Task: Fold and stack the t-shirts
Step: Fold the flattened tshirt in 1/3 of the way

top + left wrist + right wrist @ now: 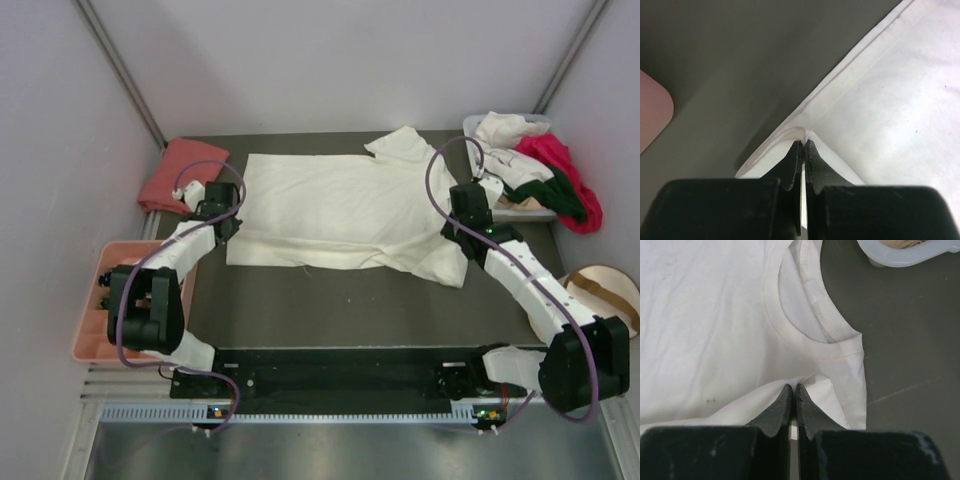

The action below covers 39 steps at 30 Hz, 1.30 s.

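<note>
Well, the dark grey worktop (320,300) takes up most of what I see. Spread flat across its middle lies the cream-white t-shirt (340,210), hem to the left and collar to the right, with one sleeve pointing away from the arms and the other toward them. Beyond the collar end, to the far right of that shirt, a heap of shirts (545,170) in white, magenta and dark green spills over a clear tub (528,124). Off the hem end, at the far left, a salmon-pink shirt (180,175) lies roughly folded, apart from the cream one. Nearer the arms on that same hem side sits a pink tray (95,310), and on the collar side, also nearer the arms, a round beige pouch (605,290). The left claw (804,145) is closed tight on a pinch of the cream shirt's hem edge. The right claw (794,387) is closed on a fold of its cloth at the shoulder, just beside the neck opening.
</note>
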{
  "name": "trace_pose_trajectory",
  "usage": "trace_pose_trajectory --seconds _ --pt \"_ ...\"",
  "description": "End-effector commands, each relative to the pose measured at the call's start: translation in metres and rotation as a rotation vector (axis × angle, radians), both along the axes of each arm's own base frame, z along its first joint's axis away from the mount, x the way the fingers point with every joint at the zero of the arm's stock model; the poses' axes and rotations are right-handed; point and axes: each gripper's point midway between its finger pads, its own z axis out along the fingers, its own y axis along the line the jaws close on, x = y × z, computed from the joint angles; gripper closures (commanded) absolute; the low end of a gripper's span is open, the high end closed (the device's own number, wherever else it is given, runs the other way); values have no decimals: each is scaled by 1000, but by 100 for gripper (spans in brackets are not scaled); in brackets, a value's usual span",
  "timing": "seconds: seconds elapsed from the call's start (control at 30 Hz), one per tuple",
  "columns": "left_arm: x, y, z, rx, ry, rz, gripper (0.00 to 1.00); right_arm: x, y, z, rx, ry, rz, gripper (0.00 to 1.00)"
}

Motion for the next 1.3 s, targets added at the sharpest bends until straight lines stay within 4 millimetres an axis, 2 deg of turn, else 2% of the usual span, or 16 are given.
trace_pose_trajectory --seconds 0.0,0.37,0.57,0.97,1.27 --pt "27 0 22 -13 -94 11 100 35 2 31 29 -106 10 100" --pt "33 0 17 -10 -82 12 100 74 6 33 19 -106 32 100" --pt "35 0 14 -10 -79 12 100 89 1 33 16 -100 26 100" --pt "44 -2 6 -15 -72 9 100 111 0 23 7 -66 41 100" --pt "55 -4 6 -19 -78 8 100 115 1 14 5 -43 47 100"
